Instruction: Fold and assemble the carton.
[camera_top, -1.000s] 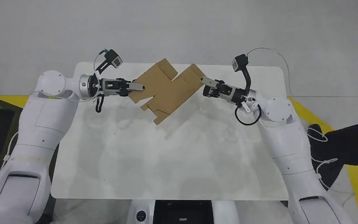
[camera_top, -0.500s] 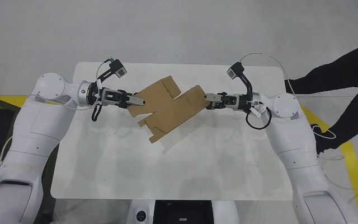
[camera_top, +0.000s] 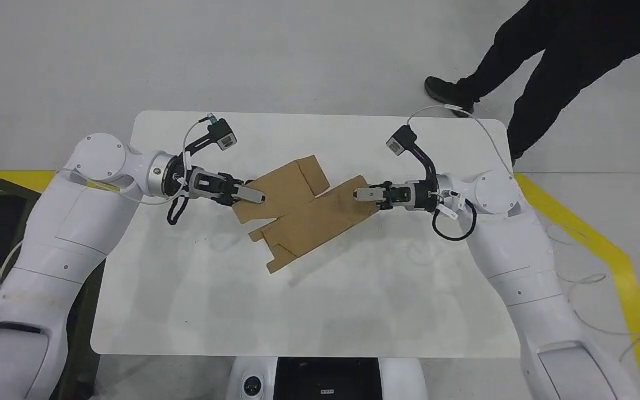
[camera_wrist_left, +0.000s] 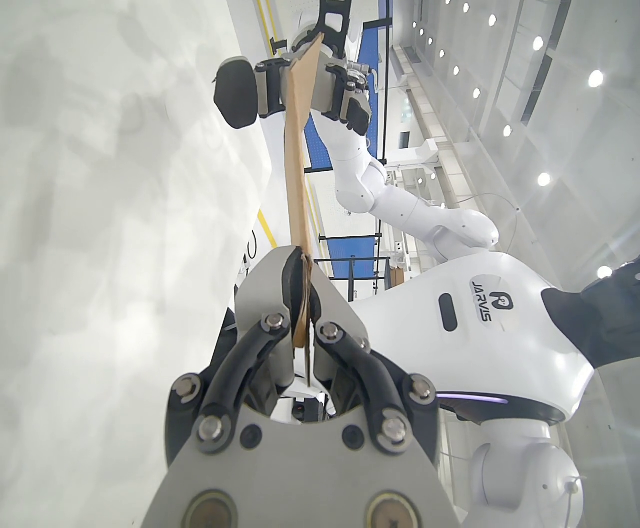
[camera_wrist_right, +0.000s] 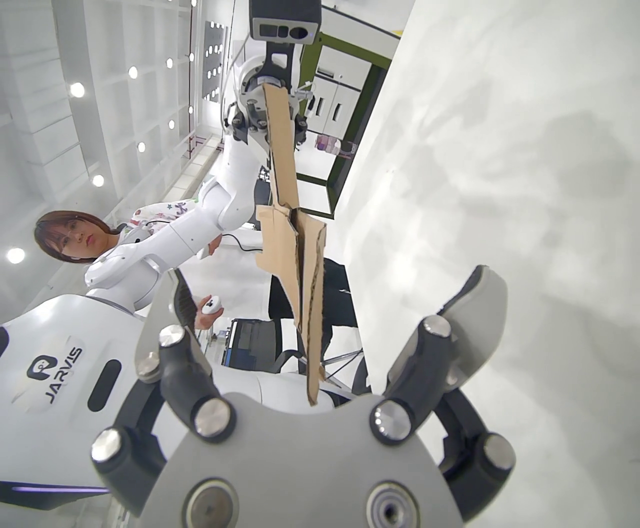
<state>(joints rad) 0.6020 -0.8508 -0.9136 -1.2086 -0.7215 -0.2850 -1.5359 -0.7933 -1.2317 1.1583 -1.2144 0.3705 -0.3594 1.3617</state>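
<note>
1. The left gripper (camera_top: 257, 196) was clamped on one edge of the flat carton (camera_top: 300, 205).
2. The right gripper (camera_top: 360, 193) had its fingers apart around the opposite edge.
3. The carton was between both grippers, over the table (camera_top: 300, 310).

The carton (camera_top: 300, 208) is a flat, unfolded brown cardboard blank with notched flaps, set diagonally over the table's (camera_top: 400, 300) far middle, seemingly raised off the surface.
</note>
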